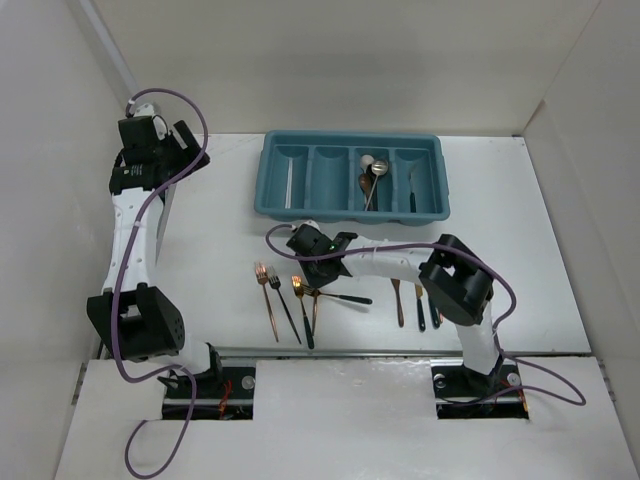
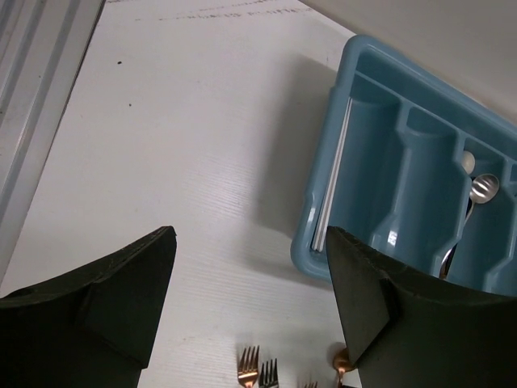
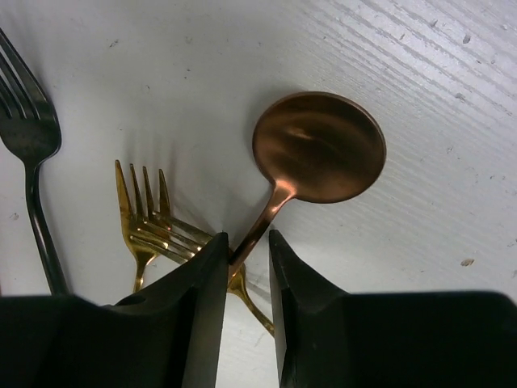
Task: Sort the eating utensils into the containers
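Straddles with right tool (image 3: 249,238) the neck of copper spoon (image 3: 319,145), set narrow, clamp impossible to tell; low on desk (image 3: 420,73), may pinch or drag gold fork (image 3: 145,210) just beside. Parks left tool (image 2: 250,234) wide, empty, near teal tray (image 2: 319,186), out of the way.

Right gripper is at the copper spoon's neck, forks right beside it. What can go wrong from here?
1. The right gripper straddles the copper spoon at its thin neck, which sits against one finger rather than centred. The spoon may pivot or slip when lifted.
2. A gold fork lies crossed against the spoon's handle, right at the fingertips. It may get pinched too, or be dragged along.
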`<state>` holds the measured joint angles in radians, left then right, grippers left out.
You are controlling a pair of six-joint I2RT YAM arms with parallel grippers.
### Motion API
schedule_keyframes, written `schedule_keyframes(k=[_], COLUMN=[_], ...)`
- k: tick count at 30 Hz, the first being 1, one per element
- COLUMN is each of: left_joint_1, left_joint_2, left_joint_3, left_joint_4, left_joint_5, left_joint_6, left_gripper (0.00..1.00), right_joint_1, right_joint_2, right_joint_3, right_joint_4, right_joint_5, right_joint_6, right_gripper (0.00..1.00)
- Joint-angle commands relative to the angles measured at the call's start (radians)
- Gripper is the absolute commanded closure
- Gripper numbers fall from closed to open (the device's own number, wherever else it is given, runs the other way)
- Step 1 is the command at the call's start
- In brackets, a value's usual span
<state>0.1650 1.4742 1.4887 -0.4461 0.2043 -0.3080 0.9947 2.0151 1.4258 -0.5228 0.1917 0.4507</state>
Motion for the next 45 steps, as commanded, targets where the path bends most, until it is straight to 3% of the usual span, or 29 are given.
schedule_keyframes(k=[1,5,7,10,16,30,32,37,40,45], left_joint_1=[0.002,0.002,0.011,0.011,0.022,0.022,0.022,0.022,0.022,0.022], left_joint_2=[-0.038,-0.038,-0.048,-0.048,-0.048,-0.038,-0.038,-0.020,-0.020,-0.020], left_joint_3=[-0.001,-0.001,-0.001,-0.001,-0.001,0.018,0.018,0.027,0.027,-0.054], left_joint_4=[0.029,0.029,0.029,0.029,0.029,0.029,0.029,0.020,0.020,0.044], left_joint_5=[0.018,0.018,0.018,0.018,0.027,0.027,0.027,0.008,0.020,0.073], left_joint_6=[-0.003,-0.003,-0.003,-0.003,-0.013,-0.013,-0.013,-0.003,-0.003,-0.014], left_gripper=[0.28,0.28,0.28,0.28,0.28,0.28,0.28,0.28,0.28,0.28], right_joint_1=[-0.001,-0.001,-0.001,-0.001,-0.011,-0.021,-0.057,-0.304,-0.427,-0.530], right_joint_2=[0.026,0.079,0.089,0.076,0.024,-0.355,-0.389,-0.371,-0.261,-0.034], right_joint_3=[-0.008,0.016,0.016,-0.010,-0.034,0.071,0.099,0.220,0.330,0.426], right_joint_4=[-0.035,-0.045,-0.034,-0.008,0.036,0.049,0.049,0.127,0.173,0.201], right_joint_5=[0.048,0.035,0.020,0.009,0.009,0.048,0.066,0.104,0.104,0.123], right_joint_6=[0.028,0.016,0.005,0.005,-0.006,-0.141,-0.161,-0.239,-0.299,-0.308], right_gripper=[0.68,0.67,0.76,1.00,1.00,1.00,1.00,1.00,1.00,1.00])
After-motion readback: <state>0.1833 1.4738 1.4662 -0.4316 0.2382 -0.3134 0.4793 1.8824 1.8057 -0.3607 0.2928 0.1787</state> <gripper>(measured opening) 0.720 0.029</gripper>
